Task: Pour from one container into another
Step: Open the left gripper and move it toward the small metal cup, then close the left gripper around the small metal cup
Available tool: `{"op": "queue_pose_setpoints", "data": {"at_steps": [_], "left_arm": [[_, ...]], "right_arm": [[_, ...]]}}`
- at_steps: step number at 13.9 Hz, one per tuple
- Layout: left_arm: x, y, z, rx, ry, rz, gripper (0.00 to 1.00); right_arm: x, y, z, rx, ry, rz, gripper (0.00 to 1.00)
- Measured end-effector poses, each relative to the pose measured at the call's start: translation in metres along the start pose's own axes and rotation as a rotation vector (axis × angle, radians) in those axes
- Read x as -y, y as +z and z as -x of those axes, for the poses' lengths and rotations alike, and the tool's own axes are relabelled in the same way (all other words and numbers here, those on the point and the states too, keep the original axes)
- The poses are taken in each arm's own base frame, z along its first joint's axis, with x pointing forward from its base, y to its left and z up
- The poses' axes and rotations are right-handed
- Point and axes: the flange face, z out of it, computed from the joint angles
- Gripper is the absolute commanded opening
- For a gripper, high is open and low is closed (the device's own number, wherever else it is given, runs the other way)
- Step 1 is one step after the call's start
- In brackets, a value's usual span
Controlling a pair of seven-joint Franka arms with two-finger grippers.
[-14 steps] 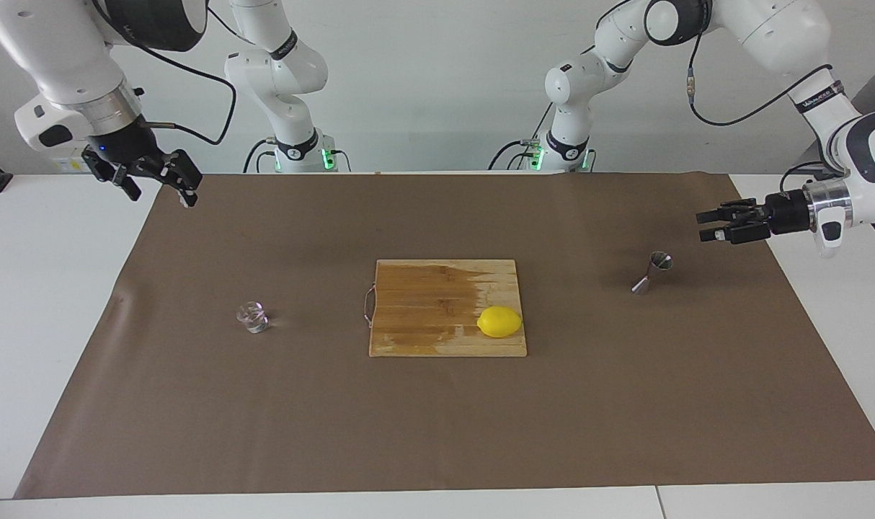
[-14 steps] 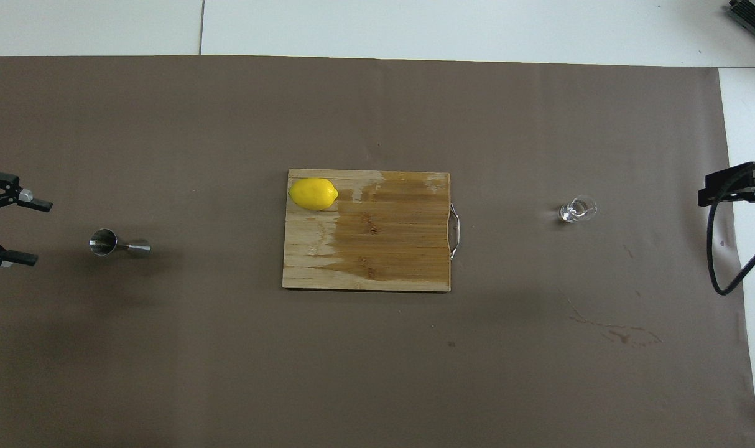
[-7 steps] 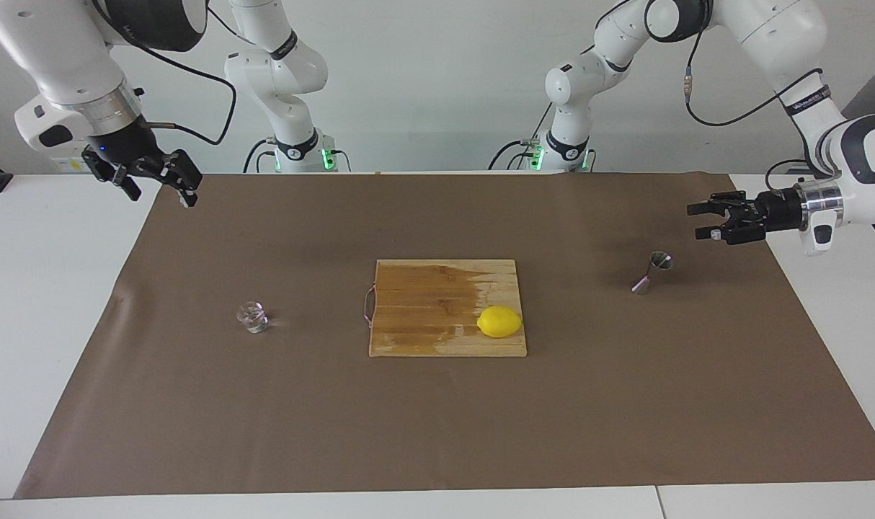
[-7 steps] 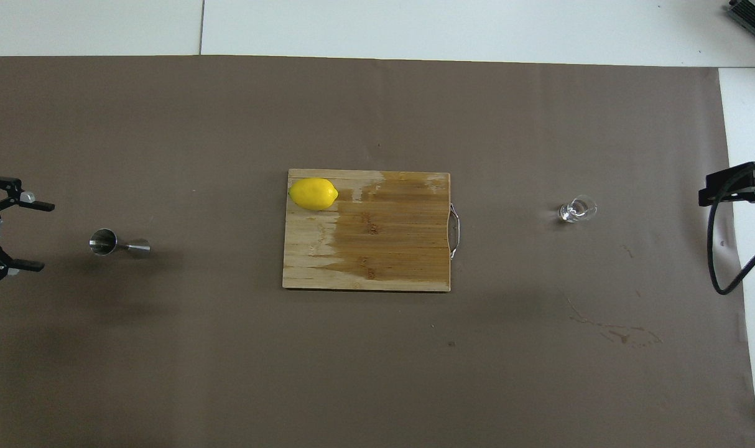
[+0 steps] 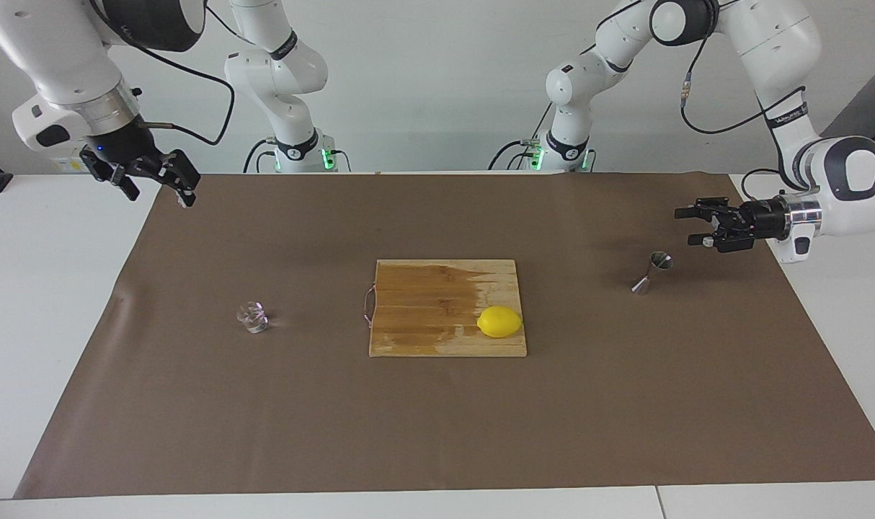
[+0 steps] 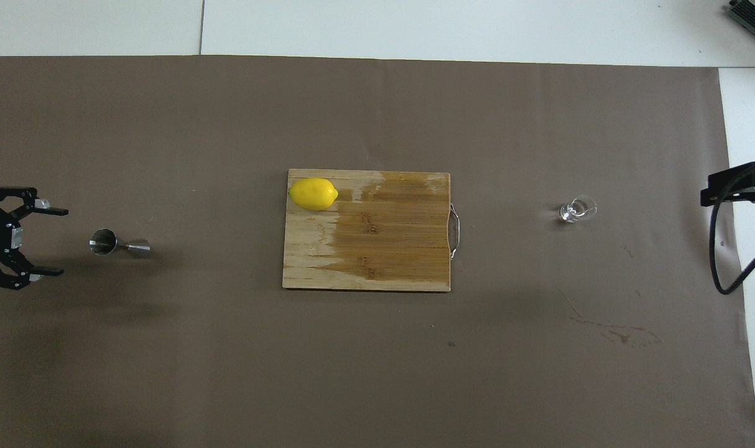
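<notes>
The small stainless-steel hourglass-shaped jigger (image 5: pixel 652 272) stood upright on the brown paper mat (image 5: pixel 437 425), at the cutting board's (image 5: pixel 423 310) three o'clock in the facing view. The left gripper (image 5: pixel 697 224) was held open, empty, just beside it. The small clear faceted glass cup (image 5: pixel 252 317) stood at nine o'clock. The right gripper (image 5: pixel 156 182), open, waited well apart. The jigger's narrow waist should be approached level and centred, lest it be tipped.

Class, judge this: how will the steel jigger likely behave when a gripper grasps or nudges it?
The jigger stands upright on a small cone base with a narrow waist, so a nudge probably tips it. Its polished steel likely feels slippery but stiff. Once toppled, the cones may roll in an arc.
</notes>
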Motion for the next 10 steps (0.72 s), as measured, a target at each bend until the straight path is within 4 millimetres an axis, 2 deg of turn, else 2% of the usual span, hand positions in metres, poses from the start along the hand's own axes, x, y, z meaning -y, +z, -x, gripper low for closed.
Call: {"op": "queue_pose_setpoints", "data": {"at_steps": [6, 8, 10], "left_arm": [[0.029, -0.005, -0.068, 0.091, -0.098, 0.077, 1.0], [0.031, -0.003, -0.08, 0.124, -0.179, 0.105, 1.0], [0.027, -0.001, -0.082, 0.151, -0.269, 0.124, 1.0]], "right_arm": [[-0.007, 0.0, 0.0, 0.0, 0.013, 0.0, 1.0], [-0.008, 0.0, 0.0, 0.0, 0.014, 0.0, 1.0], [-0.007, 0.0, 0.0, 0.0, 0.013, 0.0, 1.0]]}}
